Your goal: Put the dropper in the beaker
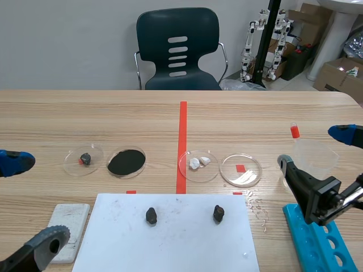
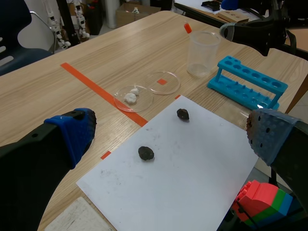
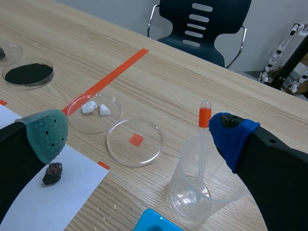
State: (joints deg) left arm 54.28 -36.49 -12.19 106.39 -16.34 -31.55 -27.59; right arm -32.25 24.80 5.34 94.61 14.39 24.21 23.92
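**While the dropper is standing in the beaker, both grippers are hanging wide open**

Where the table's right side is lying between the right arm's fingers, the clear beaker (image 3: pixel 207 190) is standing upright. It is holding the dropper (image 3: pixel 204 144), whose tip is resting at the bottom. Its stem is leaning on the rim and its red bulb is poking above it. The right gripper (image 3: pixel 139 137) is spreading wide and gripping nothing, with its blue-padded finger just beside the dropper's bulb. The left gripper (image 2: pixel 168 137) is also gaping wide and holding nothing, hanging above the near left of the table, well apart from the beaker.

Four shallow clear dishes are sitting in a row across the middle. The leftmost dish (image 1: pixel 75 164) is holding a small dark lump, and the next dish (image 1: pixel 126 162) is carrying a layer of black powder. The third dish (image 1: pixel 198 173) is holding white pieces, and the fourth dish (image 1: pixel 249 177) is sitting over a red tape square.

Nearer the robot, a white sheet (image 1: pixel 170 243) is bearing two dark lumps (image 1: pixel 151 215), and a blue rack (image 1: pixel 315 246) is lying just beside the beaker.
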